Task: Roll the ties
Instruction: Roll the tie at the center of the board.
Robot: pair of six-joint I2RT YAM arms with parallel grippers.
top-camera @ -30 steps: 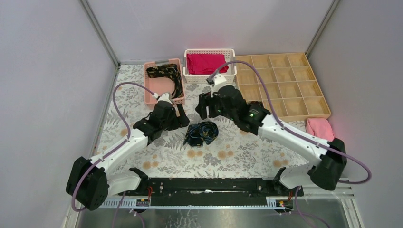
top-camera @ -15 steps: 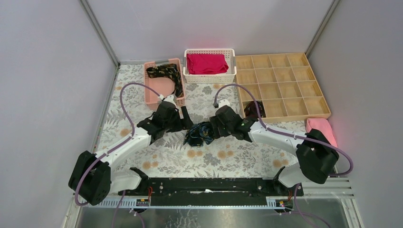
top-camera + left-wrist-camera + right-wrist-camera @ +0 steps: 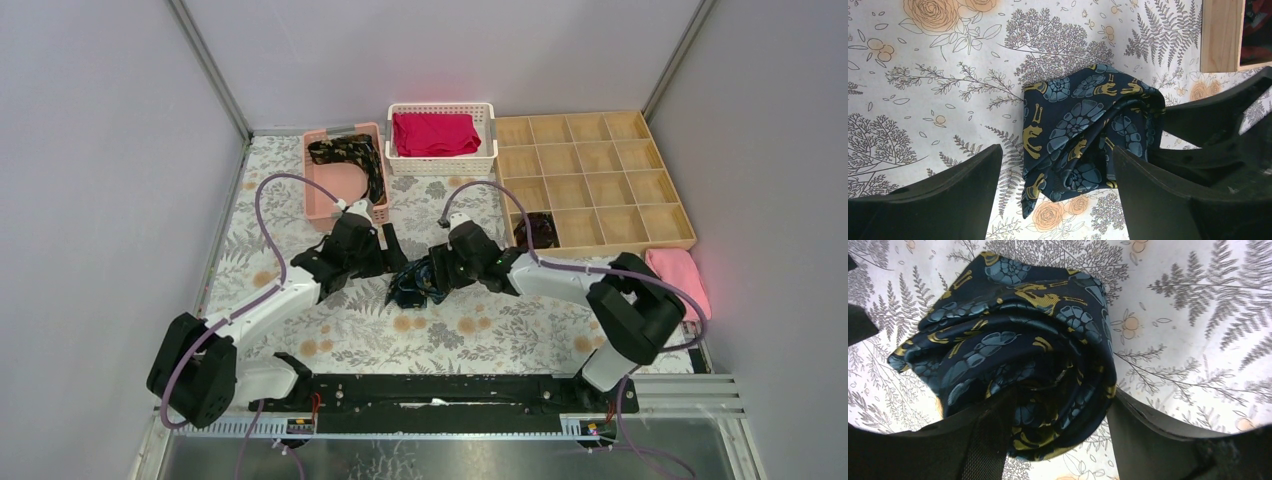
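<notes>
A loosely rolled tie (image 3: 412, 282), dark blue with blue and gold pattern, lies on the floral tablecloth mid-table. My right gripper (image 3: 434, 272) is down on its right side, open. In the right wrist view its fingers (image 3: 1058, 400) straddle the coil (image 3: 1018, 345), both pads against the fabric. My left gripper (image 3: 395, 254) hovers at the tie's upper left, open. The left wrist view has the tie (image 3: 1083, 130) ahead, its near edge reaching between the left gripper's fingertips (image 3: 1057, 155). A second tie (image 3: 350, 160) lies in the pink basket. A small dark coil (image 3: 538, 230) sits in a tray compartment.
The pink basket (image 3: 318, 200) stands at back left, beside a white basket (image 3: 440, 165) holding folded red cloth (image 3: 433, 133). A wooden compartment tray (image 3: 600, 180) fills the back right. A pink towel (image 3: 672, 270) lies at the right edge.
My right arm came down, from above the table, onto the rolled tie, uncovering the coil in the tray. My left gripper edged closer to the tie.
</notes>
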